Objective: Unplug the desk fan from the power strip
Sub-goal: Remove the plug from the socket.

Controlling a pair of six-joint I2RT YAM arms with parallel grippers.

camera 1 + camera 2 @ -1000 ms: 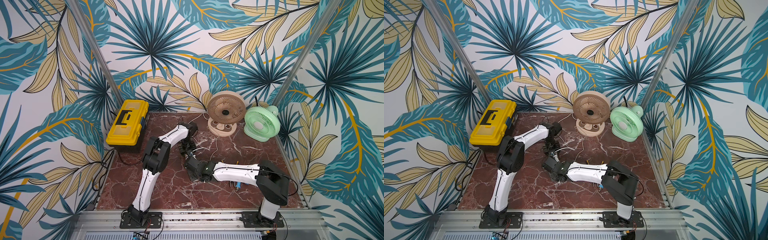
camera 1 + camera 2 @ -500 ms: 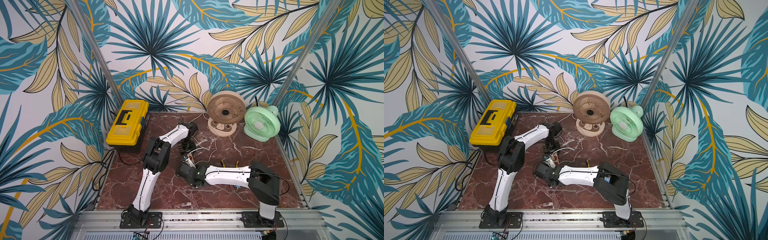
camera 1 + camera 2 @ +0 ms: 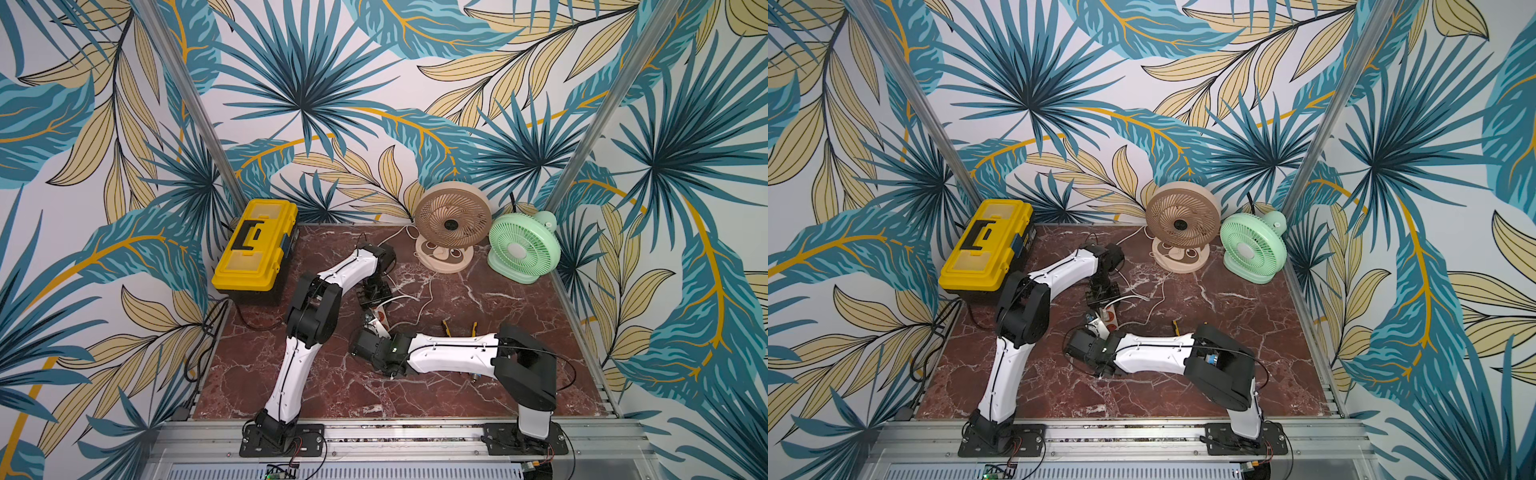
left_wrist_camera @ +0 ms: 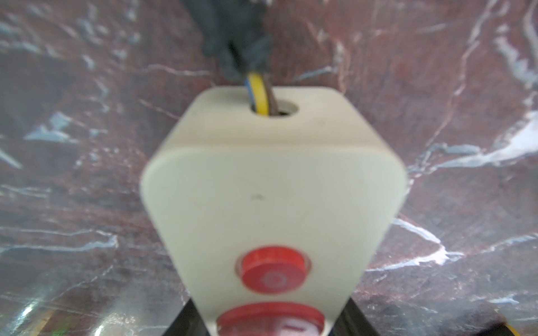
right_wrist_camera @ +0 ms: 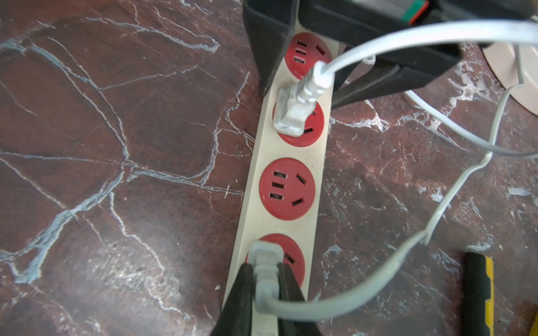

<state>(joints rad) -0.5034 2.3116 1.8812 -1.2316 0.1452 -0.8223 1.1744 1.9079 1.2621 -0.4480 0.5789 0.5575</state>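
A yellow toolbox (image 3: 255, 245) is set at the left rear edge of the marble table (image 3: 498, 299), with bare surface left before it. Mid-table, the power strip (image 5: 292, 151) is laid flat, and its cord end is clamped between the fingers of the left gripper (image 3: 374, 293). A white plug (image 5: 292, 116) is seated in the second socket. A grey plug (image 5: 263, 256) in the end socket is pinched by the closed right gripper (image 5: 266, 269). Open marble is seen on both sides of the strip. A beige fan (image 3: 453, 220) and a green fan (image 3: 523, 245) are crowded into the right rear corner.
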